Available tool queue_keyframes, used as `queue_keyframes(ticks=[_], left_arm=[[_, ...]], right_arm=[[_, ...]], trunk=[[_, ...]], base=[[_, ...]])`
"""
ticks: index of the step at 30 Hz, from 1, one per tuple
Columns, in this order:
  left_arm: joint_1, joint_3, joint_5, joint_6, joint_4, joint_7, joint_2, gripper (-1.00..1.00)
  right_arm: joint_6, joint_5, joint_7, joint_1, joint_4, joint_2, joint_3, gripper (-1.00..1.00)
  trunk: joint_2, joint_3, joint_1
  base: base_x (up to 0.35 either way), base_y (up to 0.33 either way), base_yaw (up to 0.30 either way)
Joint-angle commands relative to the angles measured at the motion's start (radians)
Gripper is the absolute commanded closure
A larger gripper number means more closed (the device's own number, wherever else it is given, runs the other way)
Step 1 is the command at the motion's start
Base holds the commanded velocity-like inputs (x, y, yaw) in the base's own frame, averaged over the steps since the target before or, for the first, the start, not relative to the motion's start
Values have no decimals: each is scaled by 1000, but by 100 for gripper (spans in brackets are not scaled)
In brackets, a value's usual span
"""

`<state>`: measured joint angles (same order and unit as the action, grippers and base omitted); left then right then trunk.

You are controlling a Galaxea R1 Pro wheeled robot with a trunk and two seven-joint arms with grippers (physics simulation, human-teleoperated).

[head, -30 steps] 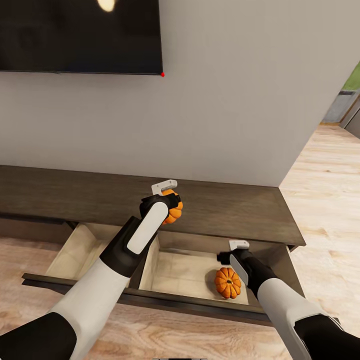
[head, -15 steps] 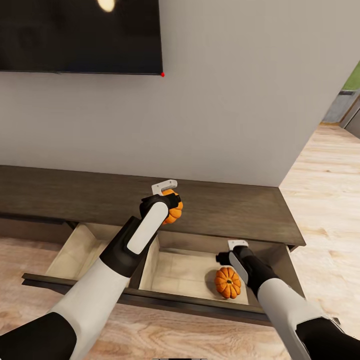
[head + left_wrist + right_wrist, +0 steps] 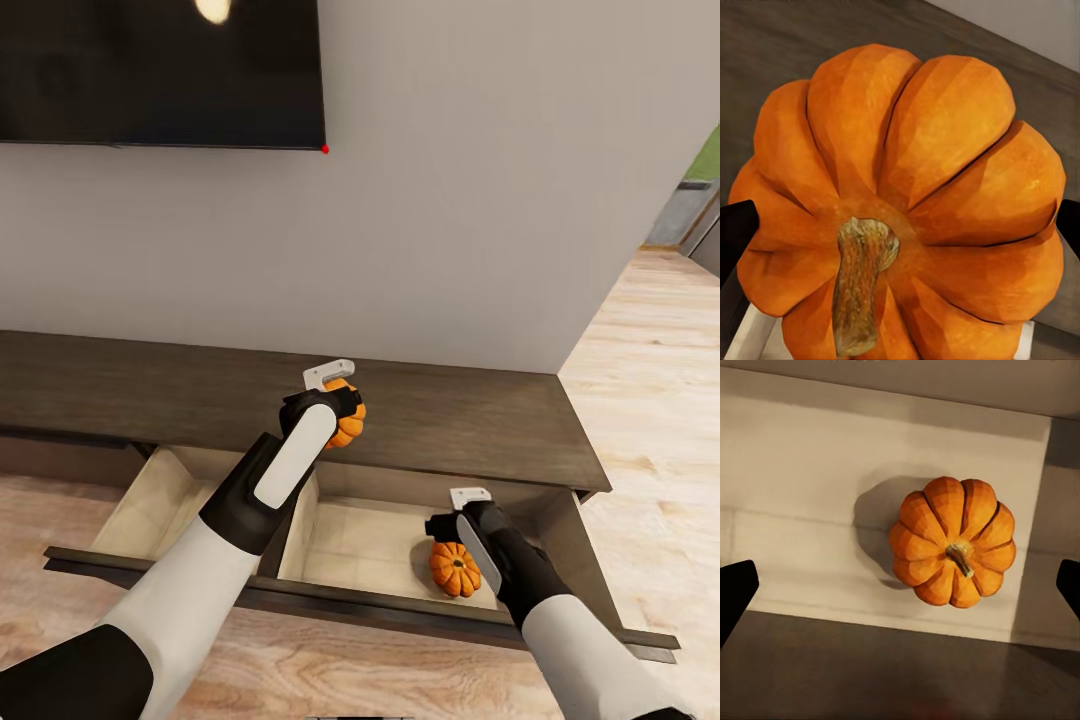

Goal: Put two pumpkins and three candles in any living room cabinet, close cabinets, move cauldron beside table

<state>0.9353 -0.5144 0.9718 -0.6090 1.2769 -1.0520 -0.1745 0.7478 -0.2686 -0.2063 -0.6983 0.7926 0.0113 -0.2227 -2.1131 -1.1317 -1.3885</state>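
Above cabinet (image 3: 480, 420), left pincer (image 3: 345, 400) (pumpkin-laden)

One pumpkin (image 3: 455, 569) in the open drawer (image 3: 350, 545); another (image 3: 348, 424) above the cabinet (image 3: 480, 425)

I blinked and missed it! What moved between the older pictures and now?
The right gripper slid toward the robot's left, over the small orange ribbed pumpkin lying in the drawer. The left gripper stayed clamped on the other orange pumpkin above the dark-brown wooden cabinet.
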Motion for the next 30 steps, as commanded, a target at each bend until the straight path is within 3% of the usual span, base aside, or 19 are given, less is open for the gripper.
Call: queue_keyframes(ticks=[1, 6, 14, 19, 23, 30], left_arm=[[1, -1, 4, -6, 1, -9, 0, 100], [2, 0, 2, -6, 1, -9, 0, 100], [1, 1, -2, -6, 1, -9, 0, 100], [2, 1, -2, -6, 0, -9, 0, 100], [2, 1, -1, -6, -1, -9, 0, 100], [2, -1, 3, -7, -6, -9, 0, 100]], right_arm=[[5, -11, -10, 1, 10, -1, -3, -100], [67, -9, -12, 63, 159, -5, 4, -100], [222, -9, -72, 213, 520, -8, 82, -100], [252, -9, -76, 288, 692, -8, 118, -100], [251, -10, -76, 316, 755, -8, 122, -100], [213, -10, -76, 325, 774, -7, 131, -100]], trunk=[[0, -1, 0], [0, -1, 0], [0, -1, 0], [0, -1, 0], [0, -1, 0], [0, -1, 0]], base=[[0, 0, 0], [0, 0, 0], [0, 0, 0], [0, 0, 0], [0, 0, 0], [-149, 0, 0]])
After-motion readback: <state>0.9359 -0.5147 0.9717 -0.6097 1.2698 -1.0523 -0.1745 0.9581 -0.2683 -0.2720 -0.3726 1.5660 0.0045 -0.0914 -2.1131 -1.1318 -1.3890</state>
